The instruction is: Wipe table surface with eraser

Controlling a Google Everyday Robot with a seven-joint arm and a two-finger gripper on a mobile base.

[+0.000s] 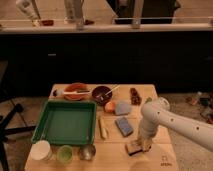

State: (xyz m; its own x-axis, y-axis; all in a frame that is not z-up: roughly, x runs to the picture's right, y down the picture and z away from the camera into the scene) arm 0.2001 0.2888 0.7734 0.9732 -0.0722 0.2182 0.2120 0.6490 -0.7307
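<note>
The table surface (pixel 114 152) is a light tan wooden top. My gripper (pixel 141 145) points down near the table's front right, at the end of the white arm (pixel 156 116). It is shut on the eraser (pixel 133 148), a small pale block with a dark underside that rests against the wood. The arm hides part of the table's right side.
A green tray (pixel 65 123) fills the left half. A blue-grey block (pixel 124 126), a pale grey pad (pixel 123 107) and a pale stick (pixel 102 127) lie just left of the arm. Bowls (pixel 102 93) stand at the back, and three cups (pixel 64 153) line the front left edge.
</note>
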